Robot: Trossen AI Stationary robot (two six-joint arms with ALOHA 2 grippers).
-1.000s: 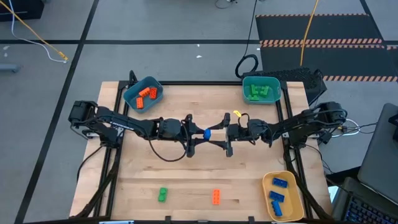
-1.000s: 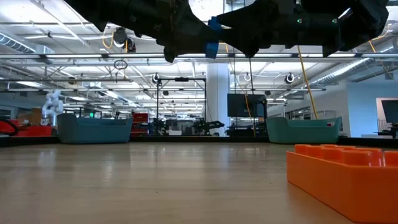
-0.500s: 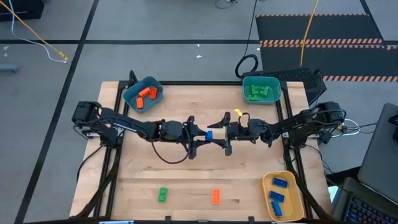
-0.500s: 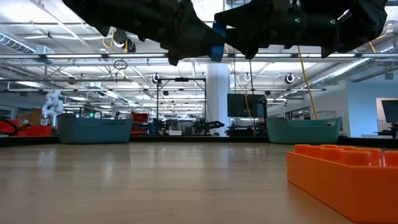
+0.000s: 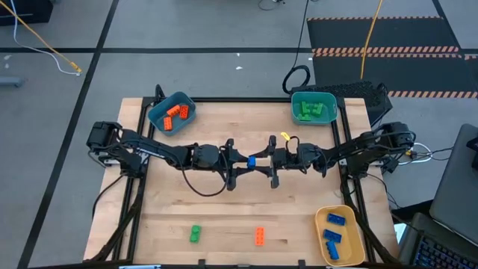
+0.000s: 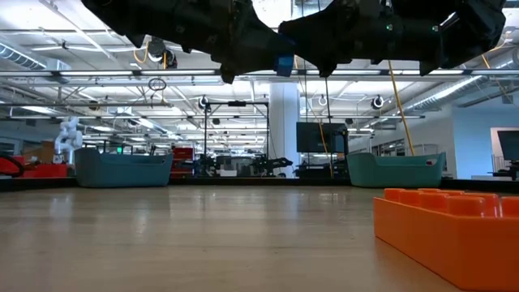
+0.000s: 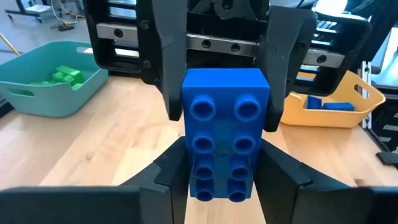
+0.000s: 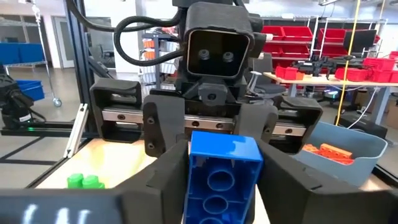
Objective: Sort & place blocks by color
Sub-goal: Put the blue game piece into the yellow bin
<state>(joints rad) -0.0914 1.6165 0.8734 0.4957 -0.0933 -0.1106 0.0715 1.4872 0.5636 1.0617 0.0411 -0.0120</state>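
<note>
Blue block (image 5: 251, 161) clamped between left gripper (image 5: 240, 160) and right gripper (image 5: 261, 162), mid-table.

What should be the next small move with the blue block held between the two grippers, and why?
Probably the left gripper should release. The blue block hangs in mid-air above the table with both grippers on it, and the right gripper has its fingers at the block's sides. Once freed, the right arm could carry it to the yellow bin, which holds blue blocks.

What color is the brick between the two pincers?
Blue brick; the left wrist view shows it best.
</note>
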